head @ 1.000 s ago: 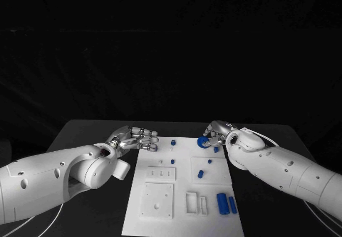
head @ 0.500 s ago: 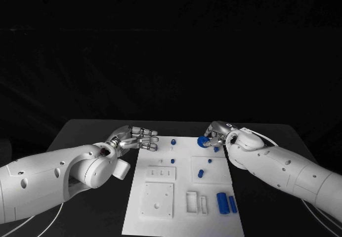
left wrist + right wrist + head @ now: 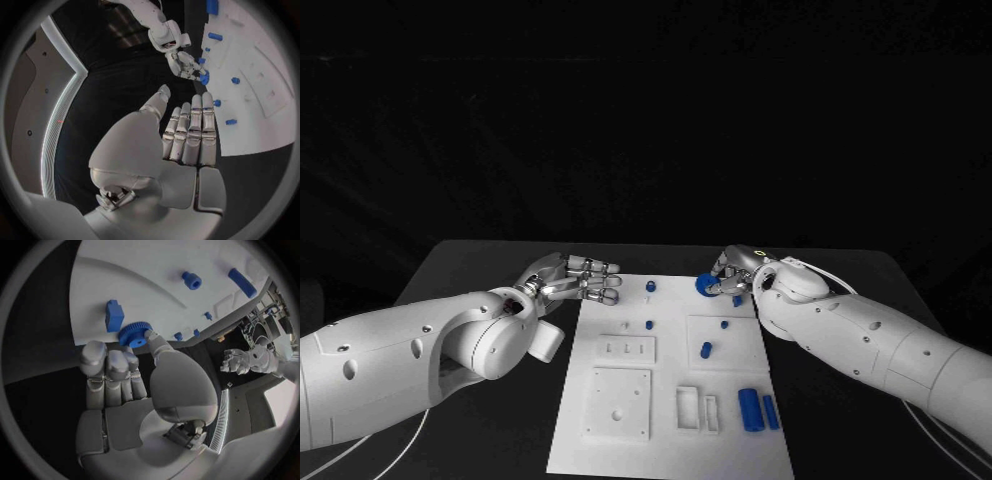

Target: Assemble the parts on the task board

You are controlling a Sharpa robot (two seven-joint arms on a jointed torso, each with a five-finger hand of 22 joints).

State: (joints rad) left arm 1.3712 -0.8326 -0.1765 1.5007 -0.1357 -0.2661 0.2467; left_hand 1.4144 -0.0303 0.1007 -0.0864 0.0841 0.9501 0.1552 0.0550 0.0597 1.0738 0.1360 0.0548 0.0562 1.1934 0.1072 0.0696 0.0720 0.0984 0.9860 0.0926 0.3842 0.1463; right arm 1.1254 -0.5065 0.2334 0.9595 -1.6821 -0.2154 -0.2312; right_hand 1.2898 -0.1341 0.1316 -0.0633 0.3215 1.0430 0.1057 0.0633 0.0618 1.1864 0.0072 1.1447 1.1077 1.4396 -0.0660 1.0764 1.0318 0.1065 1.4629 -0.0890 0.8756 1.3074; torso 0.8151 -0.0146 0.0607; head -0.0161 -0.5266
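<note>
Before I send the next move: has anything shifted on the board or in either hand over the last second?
Very little. The right hand still pinches the blue gear at the far edge of the task board; hand and gear have edged slightly toward the far left. The left hand still hovers, holding nothing, at the board's far left corner. The other blue parts lie where they were, including the two long pieces near the right edge.

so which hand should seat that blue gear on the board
The right hand: its fingers already pinch the blue gear at the board's far right corner. The left hand hovers beside the board's left edge, holding nothing.
</note>
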